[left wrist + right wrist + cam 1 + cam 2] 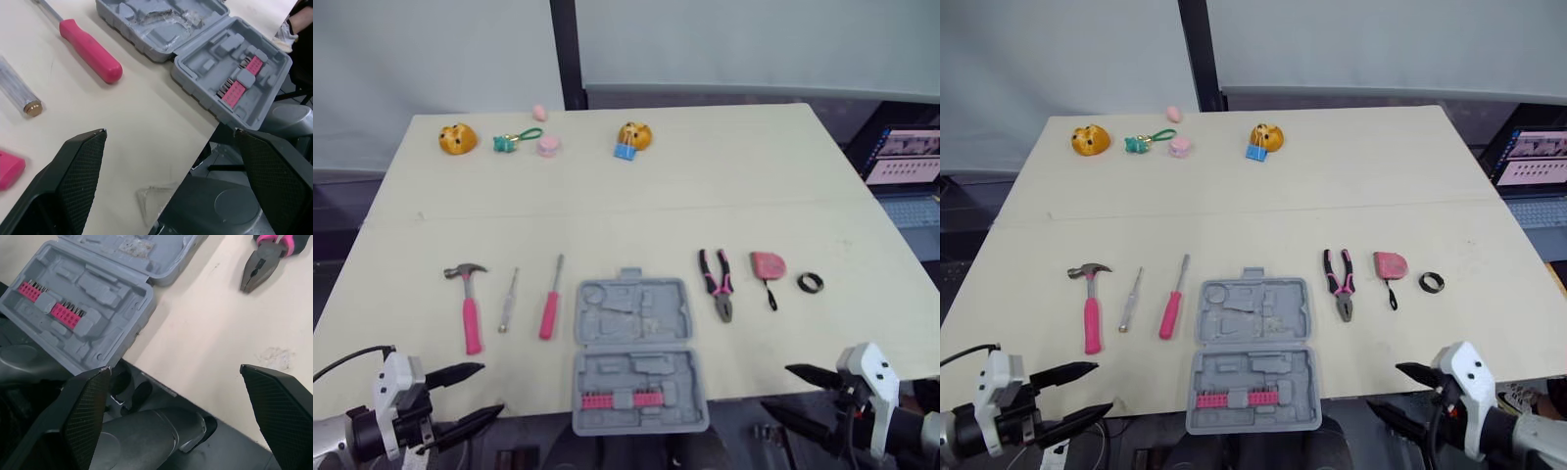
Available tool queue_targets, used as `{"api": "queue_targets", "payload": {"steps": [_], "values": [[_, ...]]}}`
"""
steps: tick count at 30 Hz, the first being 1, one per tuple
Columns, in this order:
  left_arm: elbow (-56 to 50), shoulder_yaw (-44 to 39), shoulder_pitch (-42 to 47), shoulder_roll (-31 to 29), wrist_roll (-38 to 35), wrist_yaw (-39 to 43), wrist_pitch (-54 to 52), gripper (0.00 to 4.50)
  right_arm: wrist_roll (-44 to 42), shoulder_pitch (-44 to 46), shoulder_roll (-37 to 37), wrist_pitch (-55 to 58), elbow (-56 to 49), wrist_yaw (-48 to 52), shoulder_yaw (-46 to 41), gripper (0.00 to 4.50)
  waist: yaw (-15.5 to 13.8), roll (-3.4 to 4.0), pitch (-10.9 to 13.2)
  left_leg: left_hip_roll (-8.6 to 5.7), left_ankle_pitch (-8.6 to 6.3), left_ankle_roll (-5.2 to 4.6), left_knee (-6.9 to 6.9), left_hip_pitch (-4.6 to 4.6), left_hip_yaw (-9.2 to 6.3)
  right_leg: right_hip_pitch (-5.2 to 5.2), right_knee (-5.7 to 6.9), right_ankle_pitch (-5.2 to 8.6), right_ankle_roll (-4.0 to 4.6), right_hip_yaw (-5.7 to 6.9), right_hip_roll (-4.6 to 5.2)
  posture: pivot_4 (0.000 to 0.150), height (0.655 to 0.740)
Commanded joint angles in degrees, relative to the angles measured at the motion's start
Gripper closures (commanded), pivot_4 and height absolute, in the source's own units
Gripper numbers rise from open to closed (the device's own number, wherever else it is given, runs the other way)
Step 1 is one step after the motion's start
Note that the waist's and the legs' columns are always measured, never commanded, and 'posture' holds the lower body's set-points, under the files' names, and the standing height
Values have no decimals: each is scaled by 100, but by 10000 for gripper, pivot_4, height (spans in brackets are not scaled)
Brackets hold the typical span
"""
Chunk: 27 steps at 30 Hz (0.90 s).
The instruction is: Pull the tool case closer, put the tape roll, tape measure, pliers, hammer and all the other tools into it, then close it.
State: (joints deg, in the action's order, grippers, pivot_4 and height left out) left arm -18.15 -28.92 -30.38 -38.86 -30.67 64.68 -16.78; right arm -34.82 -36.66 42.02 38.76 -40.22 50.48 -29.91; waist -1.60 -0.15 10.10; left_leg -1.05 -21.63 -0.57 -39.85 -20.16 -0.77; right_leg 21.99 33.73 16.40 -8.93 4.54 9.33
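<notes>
An open grey tool case [631, 352] is overhanging the pale worktop's [705, 196] near edge. A hammer [470, 308] and two screwdrivers [550, 302] are lying left of it, pliers [718, 286], tape measure [768, 265] and tape roll [810, 283] right, with small trinkets [546, 145] sitting far back.

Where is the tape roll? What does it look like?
Find the open grey tool case at the near edge of the table and look to the robot's right. Past the pliers and the pink tape measure lies the tape roll. It is the only small black ring.
</notes>
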Motion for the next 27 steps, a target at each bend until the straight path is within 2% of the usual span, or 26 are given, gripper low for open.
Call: {"api": "queue_targets", "payload": {"steps": [1, 7, 18, 22, 27], "values": [[-445, 88, 261, -133, -349, 29, -110, 283, -73, 65, 38, 16, -99, -127, -256, 339, -5, 0, 0, 0, 0, 0, -3, -1, -2, 0, 2, 0, 0, 0, 0, 1500, 7400], [-907, 515, 873, -396, -609, 177, -220, 283, -92, 476, -159, 214, -64, -692, -285, 339, 16, 11, -3, 0, -2, 3, -4, 0, -1, -1, 11, 0, -1, 0, -2, 1500, 7400], [-1143, 1320, 2243, -425, -872, 1, -433, 283, -55, 717, -604, 400, -183, -1565, -457, 339, 21, 17, -2, -1, -2, 4, -9, 0, 1, -3, 14, -2, -3, -2, -6, 1500, 7400], [-1143, 1549, 2616, -421, -887, -78, -557, 283, -113, 858, -170, 682, -21, -1437, -677, 339, 21, 20, -1, -1, -2, 4, -10, 0, 3, -3, 14, -2, -4, -3, -6, 1500, 7400], [-1089, 1766, 2849, -410, -797, -99, -589, 283, -194, 1387, 840, 1341, 610, -1171, -740, 339, 30, 22, -1, 1, -1, 3, -9, 0, 6, -3, 11, -3, -5, -3, -10, 1500, 7400]]}}
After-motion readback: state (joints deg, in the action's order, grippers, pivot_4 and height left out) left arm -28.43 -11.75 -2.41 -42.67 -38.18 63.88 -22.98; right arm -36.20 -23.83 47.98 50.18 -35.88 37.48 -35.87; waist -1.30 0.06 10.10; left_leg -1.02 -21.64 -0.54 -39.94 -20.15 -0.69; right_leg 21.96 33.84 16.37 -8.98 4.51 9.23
